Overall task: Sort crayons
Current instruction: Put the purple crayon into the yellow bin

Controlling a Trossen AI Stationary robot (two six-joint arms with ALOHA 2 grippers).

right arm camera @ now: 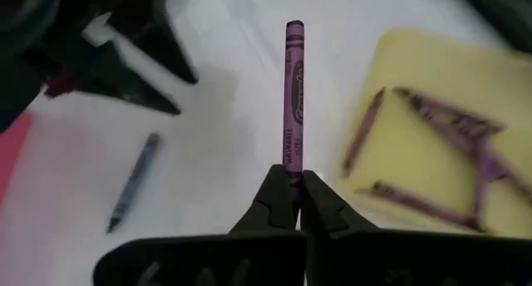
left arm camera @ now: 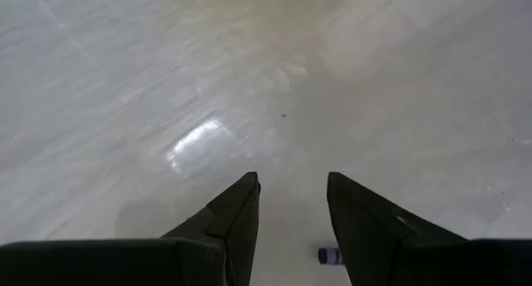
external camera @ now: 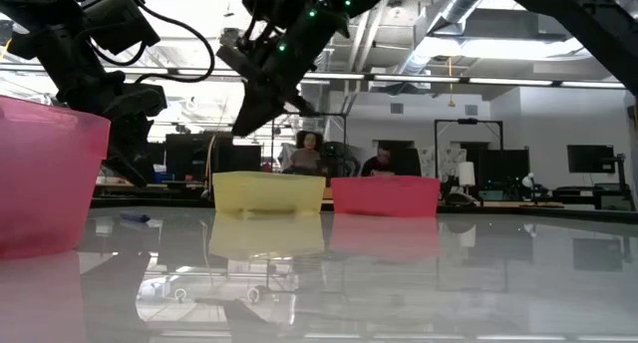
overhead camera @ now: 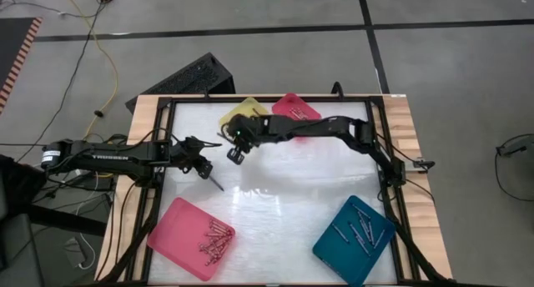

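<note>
The right gripper, nearest the camera, was clenched on a purple crayon, so it should lower it gently into the yellow tray at the far edge, while the left gripper waited open above the counter.

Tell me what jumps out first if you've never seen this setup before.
The right gripper is shut on a purple crayon that sticks straight out from its fingertips, held above the table beside the yellow tray, where more purple crayons lie. The left gripper hangs open over the white tabletop, with a blue-grey crayon lying loose near it. Crayon-filled pink and teal trays fill the near corners.
</note>
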